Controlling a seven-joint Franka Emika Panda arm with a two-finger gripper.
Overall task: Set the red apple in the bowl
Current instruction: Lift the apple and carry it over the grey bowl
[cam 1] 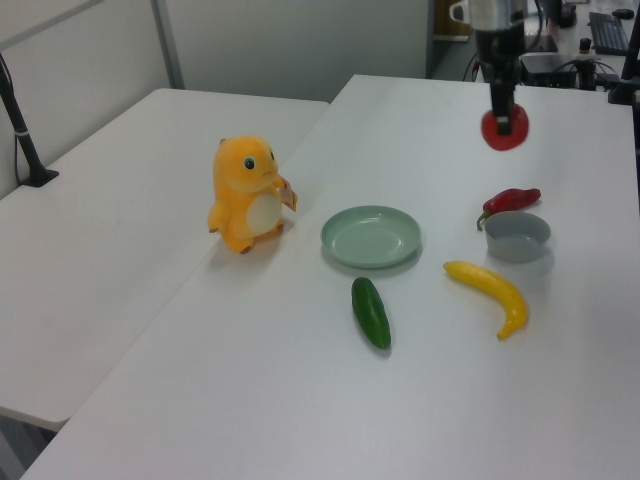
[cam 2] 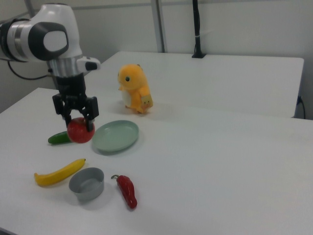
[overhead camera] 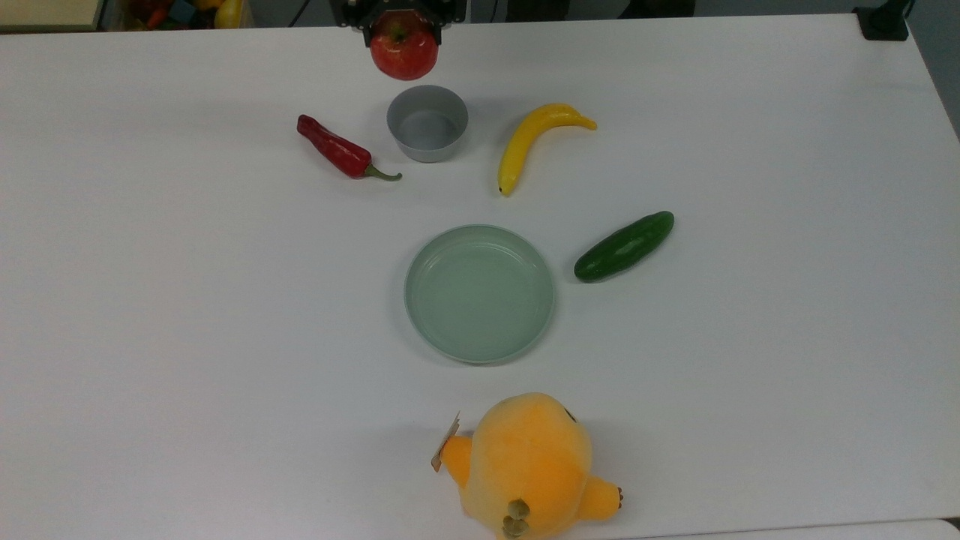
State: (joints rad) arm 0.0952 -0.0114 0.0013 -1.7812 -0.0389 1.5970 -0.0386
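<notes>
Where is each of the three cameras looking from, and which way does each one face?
Top view: overhead, facing straight down on the white table; the claw holds the red apple at the upper edge.
Left view: raised, from the plush toy's end, looking across the table; the wrist shows.
Right view: low, from the opposite side; the arm's white links show.
All three share the bowl.

Bowl (overhead camera: 427, 122) mouth is open and unobstructed from above. Flanked by chili pepper (overhead camera: 339, 152) on the top view's left and banana (overhead camera: 532, 142) on the top view's right; both look clear of the rim, chili gap tight in left view. Plate (overhead camera: 480, 294) and cucumber (overhead camera: 624, 246) sit well apart.
</notes>
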